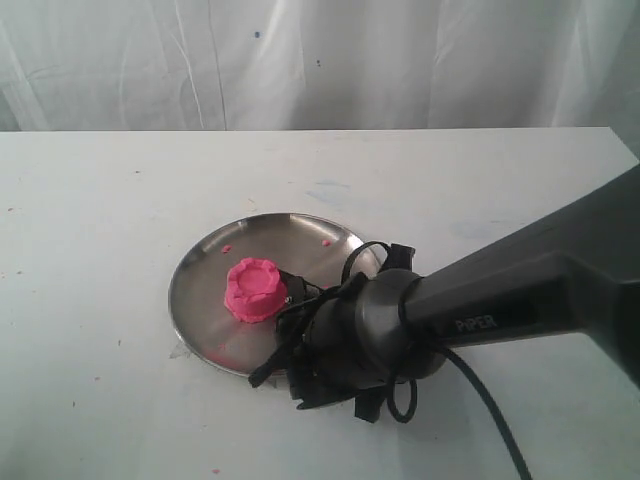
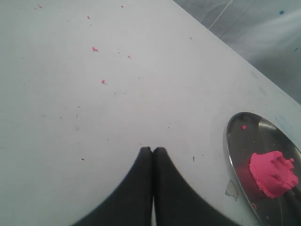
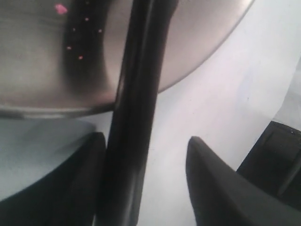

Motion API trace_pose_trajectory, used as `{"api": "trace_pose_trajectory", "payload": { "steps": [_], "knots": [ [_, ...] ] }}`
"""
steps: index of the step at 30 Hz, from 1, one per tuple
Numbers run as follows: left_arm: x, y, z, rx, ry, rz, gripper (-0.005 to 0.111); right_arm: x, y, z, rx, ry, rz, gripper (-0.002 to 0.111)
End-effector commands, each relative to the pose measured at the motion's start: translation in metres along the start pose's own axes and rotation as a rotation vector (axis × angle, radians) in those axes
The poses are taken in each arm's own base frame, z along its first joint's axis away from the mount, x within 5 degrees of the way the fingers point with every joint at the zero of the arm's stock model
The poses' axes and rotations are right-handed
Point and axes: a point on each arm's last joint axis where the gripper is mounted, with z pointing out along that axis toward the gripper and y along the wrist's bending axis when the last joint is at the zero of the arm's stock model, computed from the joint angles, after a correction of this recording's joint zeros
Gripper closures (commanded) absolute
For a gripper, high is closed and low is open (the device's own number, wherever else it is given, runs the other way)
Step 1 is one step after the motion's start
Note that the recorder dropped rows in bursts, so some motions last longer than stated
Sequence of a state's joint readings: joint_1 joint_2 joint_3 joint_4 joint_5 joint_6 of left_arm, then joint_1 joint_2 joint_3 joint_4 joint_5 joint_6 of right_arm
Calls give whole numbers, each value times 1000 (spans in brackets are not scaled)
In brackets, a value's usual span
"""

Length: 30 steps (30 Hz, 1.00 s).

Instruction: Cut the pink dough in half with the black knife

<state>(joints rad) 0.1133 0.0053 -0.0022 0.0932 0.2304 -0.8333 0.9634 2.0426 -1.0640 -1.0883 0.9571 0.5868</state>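
1. Right arm (image 1: 520, 300): nearest the viewer, dark, reaching in low from the near right toward the near rim of the plate
2. Right gripper (image 3: 146, 137): jaws spread and straddling the knife. One finger is touching or just beside it, and bare table shows between the knife and the other finger. Nothing is pinched
3. Black knife (image 3: 136, 94): a slim dark bar lying between the spread fingers. It runs from the table up across the plate's rim and onto the steel. I cannot tell which stretch is handle and which is blade
4. Steel plate (image 1: 195, 275): round and shallow, at the middle of the table (image 1: 100, 200)
5. Pink dough (image 1: 255, 290): one whole round lump with a dented top, on the plate just beyond the right gripper. It is uncut
6. Pink crumbs (image 1: 326, 242): a few specks on the far part of the plate
7. Left gripper (image 2: 153, 151): fingers pressed together and holding nothing, over bare table well apart from the plate
8. White curtain (image 1: 300, 60): hanging behind the table's far edge

Step in hand, as I judge it: taking up the knife, with the cut not begun

Next move calls for: closing the jaws squarely on the knife so it does not twist or slide off the rim, lifting it clear, then bringing the edge down across the middle of the lump
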Motion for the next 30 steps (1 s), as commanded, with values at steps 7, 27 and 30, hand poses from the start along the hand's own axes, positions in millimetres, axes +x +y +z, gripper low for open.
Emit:
{"api": "trace_pose_trajectory", "payload": {
  "steps": [7, 27, 30],
  "knots": [
    [1, 1, 0, -4, -2, 6, 107, 3, 4, 11, 35, 42, -31, 108],
    [1, 1, 0, -4, -2, 6, 107, 63, -108, -2, -484, -180, 418, 108],
    [1, 1, 0, -4, -2, 6, 107, 70, -117, -5, -644, -240, 509, 108]
  ]
}}
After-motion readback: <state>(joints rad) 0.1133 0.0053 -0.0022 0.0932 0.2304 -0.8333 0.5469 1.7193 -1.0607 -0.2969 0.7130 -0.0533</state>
